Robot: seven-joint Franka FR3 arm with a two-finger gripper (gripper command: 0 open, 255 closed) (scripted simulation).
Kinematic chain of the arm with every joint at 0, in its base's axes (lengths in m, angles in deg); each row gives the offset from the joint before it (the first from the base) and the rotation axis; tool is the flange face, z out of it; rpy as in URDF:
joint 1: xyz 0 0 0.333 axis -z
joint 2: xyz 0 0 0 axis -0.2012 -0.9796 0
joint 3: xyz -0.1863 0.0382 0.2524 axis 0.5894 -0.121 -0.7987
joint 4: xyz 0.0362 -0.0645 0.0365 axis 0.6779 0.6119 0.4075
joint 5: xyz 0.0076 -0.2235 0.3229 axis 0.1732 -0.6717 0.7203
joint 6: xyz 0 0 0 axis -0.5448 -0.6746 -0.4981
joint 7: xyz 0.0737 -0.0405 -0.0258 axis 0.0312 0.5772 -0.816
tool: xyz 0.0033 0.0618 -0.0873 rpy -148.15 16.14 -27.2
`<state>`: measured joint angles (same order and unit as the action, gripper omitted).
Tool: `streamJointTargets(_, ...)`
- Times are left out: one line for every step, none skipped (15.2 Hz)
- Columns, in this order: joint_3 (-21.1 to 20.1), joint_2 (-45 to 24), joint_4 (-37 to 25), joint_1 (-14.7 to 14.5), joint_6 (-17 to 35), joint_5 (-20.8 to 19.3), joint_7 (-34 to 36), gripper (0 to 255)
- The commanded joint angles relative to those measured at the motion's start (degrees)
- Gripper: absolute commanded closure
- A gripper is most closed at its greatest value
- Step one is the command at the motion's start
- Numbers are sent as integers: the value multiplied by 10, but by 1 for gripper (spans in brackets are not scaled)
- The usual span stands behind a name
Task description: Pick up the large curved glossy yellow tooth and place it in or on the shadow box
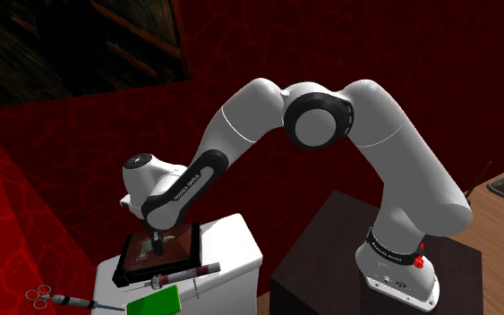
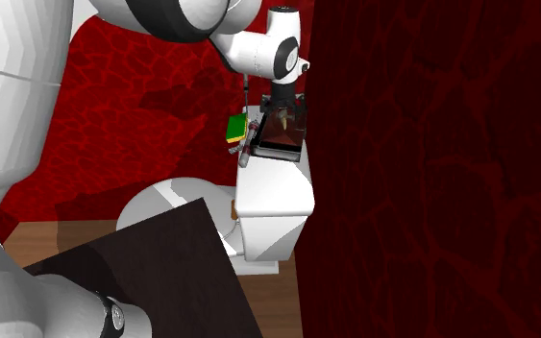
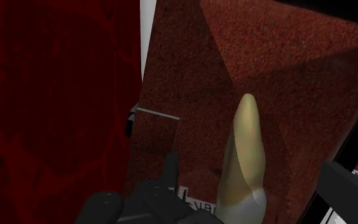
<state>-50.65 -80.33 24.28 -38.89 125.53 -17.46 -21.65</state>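
Near the shadow box [image 1: 162, 251], a green block [image 1: 154, 302], vial [image 1: 207, 268], syringe [image 1: 75, 302], scissors [image 1: 37, 294]

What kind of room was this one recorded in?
Most likely a bathroom: the work surface is the tank lid of a white toilet, whose bowl shows below it, set against dark red walls on a wooden floor.

White toilet tank [image 1: 237, 243] with shadow box [image 1: 181, 247], green block [image 1: 156, 302], tube [image 1: 207, 268]
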Motion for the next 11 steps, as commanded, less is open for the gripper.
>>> streamJointTargets(-3,21,4,2,-16,3,-2,0)
streamJointTargets(-5,36,9,4,-27,5,-3,0)
streamJointTargets(-6,47,12,5,-35,6,-4,0)
streamJointTargets(-6,47,12,5,-35,6,-4,0)
streamJointTargets(-6,47,12,5,-35,6,-4,0)
streamJointTargets(-6,47,12,5,-35,6,-4,0)
streamJointTargets(-6,47,12,5,-35,6,-4,0)
streamJointTargets(-6,47,12,5,-35,6,-4,0)
streamJointTargets(-6,47,12,5,-35,6,-4,0)
streamJointTargets(-6,47,12,5,-35,6,-4,0)
streamJointTargets(-6,47,12,5,-35,6,-4,0)
